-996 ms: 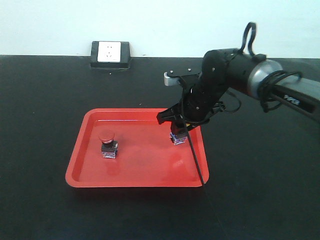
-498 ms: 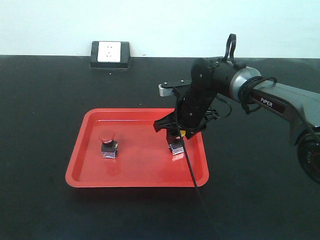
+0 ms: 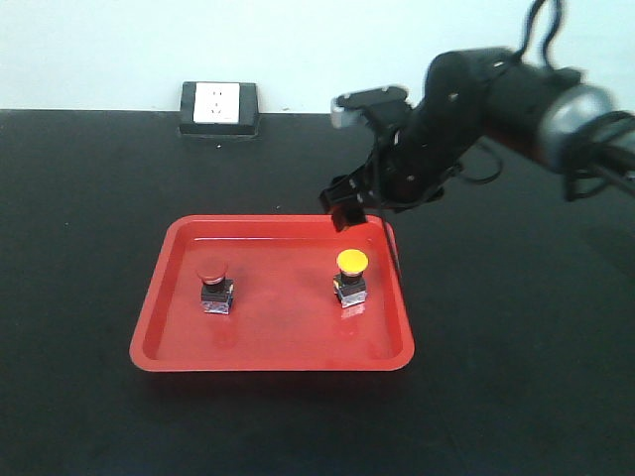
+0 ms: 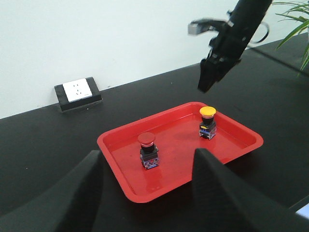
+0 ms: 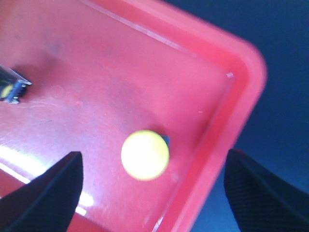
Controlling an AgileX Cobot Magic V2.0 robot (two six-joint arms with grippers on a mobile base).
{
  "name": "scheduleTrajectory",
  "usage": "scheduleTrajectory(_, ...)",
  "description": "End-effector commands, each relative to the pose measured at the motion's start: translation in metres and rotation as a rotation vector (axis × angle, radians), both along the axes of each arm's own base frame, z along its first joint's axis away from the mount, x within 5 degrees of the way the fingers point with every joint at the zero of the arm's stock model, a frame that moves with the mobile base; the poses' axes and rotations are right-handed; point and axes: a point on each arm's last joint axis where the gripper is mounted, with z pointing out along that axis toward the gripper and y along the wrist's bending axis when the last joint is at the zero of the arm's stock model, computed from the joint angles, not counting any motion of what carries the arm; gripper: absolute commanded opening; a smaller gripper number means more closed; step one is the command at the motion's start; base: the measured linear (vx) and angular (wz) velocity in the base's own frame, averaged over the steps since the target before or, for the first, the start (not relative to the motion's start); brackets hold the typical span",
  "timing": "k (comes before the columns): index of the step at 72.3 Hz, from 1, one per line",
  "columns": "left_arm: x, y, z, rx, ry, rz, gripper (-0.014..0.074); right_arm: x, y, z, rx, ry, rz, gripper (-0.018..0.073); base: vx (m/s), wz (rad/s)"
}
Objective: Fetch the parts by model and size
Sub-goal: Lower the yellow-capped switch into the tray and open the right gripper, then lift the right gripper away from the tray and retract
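Two switches sit upright in the red tray (image 3: 159, 337) mid-desk: red-capped switch (image 3: 213, 289) toward its left edge, yellow-capped switch (image 3: 350, 277) toward its right. Right gripper (image 3: 347, 210) hovers above the tray's far right corner, fingers spread, empty. Left gripper's fingers (image 4: 72, 193) also apart, empty.

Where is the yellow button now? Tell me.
In the front view the yellow button stands upright in the red tray, near its right wall, right of the red button.

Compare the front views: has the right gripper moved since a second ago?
Yes. The right gripper has lifted off the yellow switch, rising toward the red tray's far rim.
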Motion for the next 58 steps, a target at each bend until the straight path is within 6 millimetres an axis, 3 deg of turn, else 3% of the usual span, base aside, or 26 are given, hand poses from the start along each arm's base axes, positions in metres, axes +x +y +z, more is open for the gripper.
scheduleTrajectory(1,-0.005,0.002,0.012,-0.048,-0.090,-0.006,0.0397,-0.028,-0.017,0.055,0.036,-0.179,0.001,0.0573,0.00,0.00)
scheduleTrajectory(5,-0.005,0.002,0.012,-0.048,-0.090,-0.006,0.0397,-0.044,-0.025,0.069,0.041,-0.238,-0.001,0.0573,0.00,0.00)
scheduleTrajectory(22,-0.005,0.002,0.012,-0.048,-0.090,-0.006,0.0397,-0.121,-0.059,0.095,0.142,-0.473,-0.021,0.0573,0.00,0.00)
scheduleTrajectory(37,-0.005,0.002,0.012,-0.048,-0.090,-0.006,0.0397,-0.218,-0.099,0.111,0.307,-0.700,-0.051,0.0573,0.00,0.00)
scheduleTrajectory(47,-0.005,0.002,0.012,-0.048,-0.090,-0.006,0.0397,-0.286,-0.129,0.103,0.372,-0.909,-0.052,0.0573,0.00,0.00)
scheduleTrajectory(58,-0.005,0.002,0.014,-0.055,-0.106,-0.005,0.0397,-0.354,-0.160,0.069,0.440,-1.128,-0.055,0.0573,0.00,0.00)
